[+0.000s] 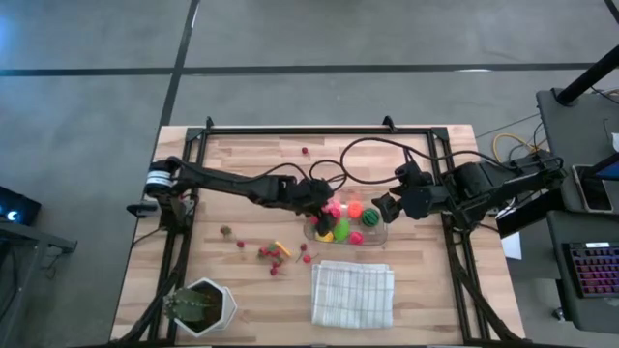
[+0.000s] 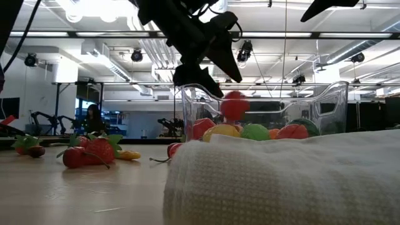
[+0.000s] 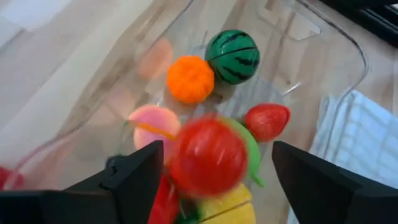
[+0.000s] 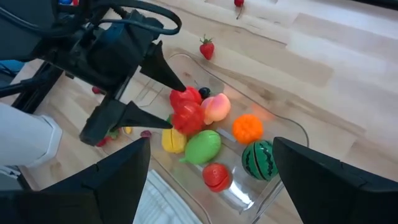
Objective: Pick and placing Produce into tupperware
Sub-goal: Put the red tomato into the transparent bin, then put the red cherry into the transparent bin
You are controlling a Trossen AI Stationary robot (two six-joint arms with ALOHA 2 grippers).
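Observation:
The clear tupperware (image 1: 375, 236) sits mid-table and holds a striped green ball (image 3: 232, 56), an orange fruit (image 3: 190, 79), a pink peach (image 3: 151, 121), a strawberry (image 3: 267, 121), a green piece (image 4: 202, 147) and a yellow one (image 4: 173, 141). My left gripper (image 1: 324, 206) is open right above its left end. A red round fruit (image 3: 208, 157) shows blurred between and below the fingers, in mid-air inside the container (image 2: 234, 105). My right gripper (image 1: 383, 207) hovers open over the tupperware's right end. More berries (image 1: 270, 253) lie on the table to the left.
A folded white cloth (image 1: 353, 293) lies just near of the tupperware and fills the low view's foreground. A potted plant (image 1: 201, 305) stands at the near left corner. One berry (image 1: 305, 151) lies toward the far edge. A black frame rims the table.

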